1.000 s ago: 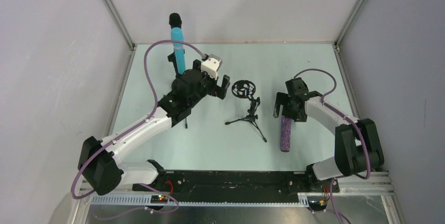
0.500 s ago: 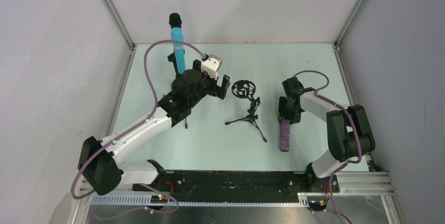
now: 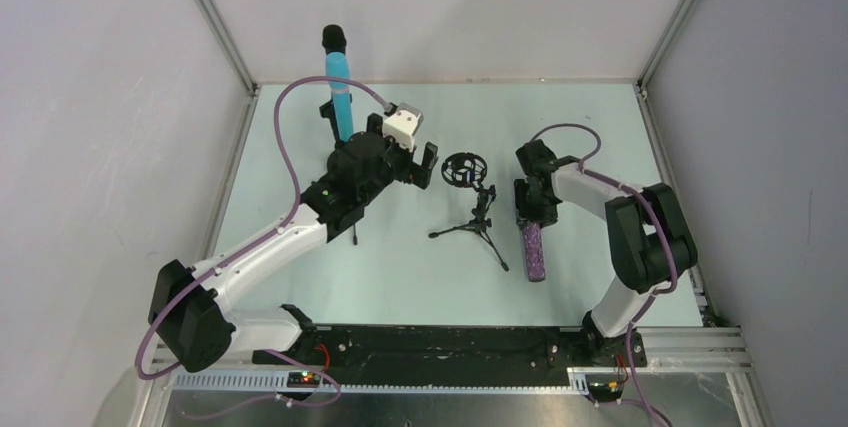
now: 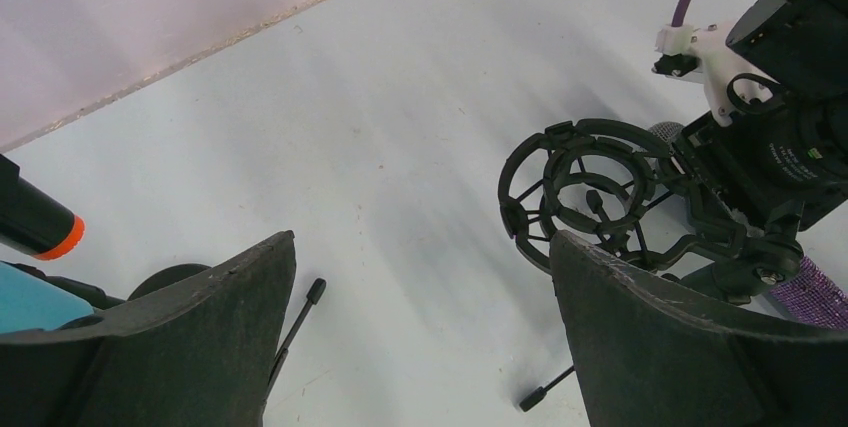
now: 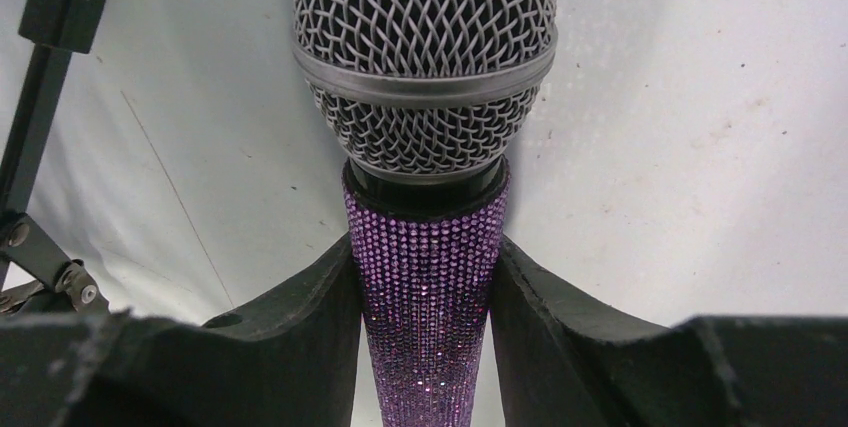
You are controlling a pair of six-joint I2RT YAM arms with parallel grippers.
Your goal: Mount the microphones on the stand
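The right gripper [image 3: 528, 209] closed on the glittery purple microphone [image 3: 534, 252] just right of the black ring-topped tripod stand [image 3: 470, 202], centre frame. Left wrist: left gripper [image 4: 422, 239] gaped wide, empty. Right wrist: matte fingers [image 5: 300, 322] pinched the sequinned handle.

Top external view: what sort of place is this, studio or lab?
Probably a lab robot test cell, not a studio: plain grey panel walls on bare aluminium frame posts, a pale teal tabletop, and a white slotted cable duct along the near edge.

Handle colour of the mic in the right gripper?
Glittery purple microphone handle, silver mesh head; best in right wrist view.
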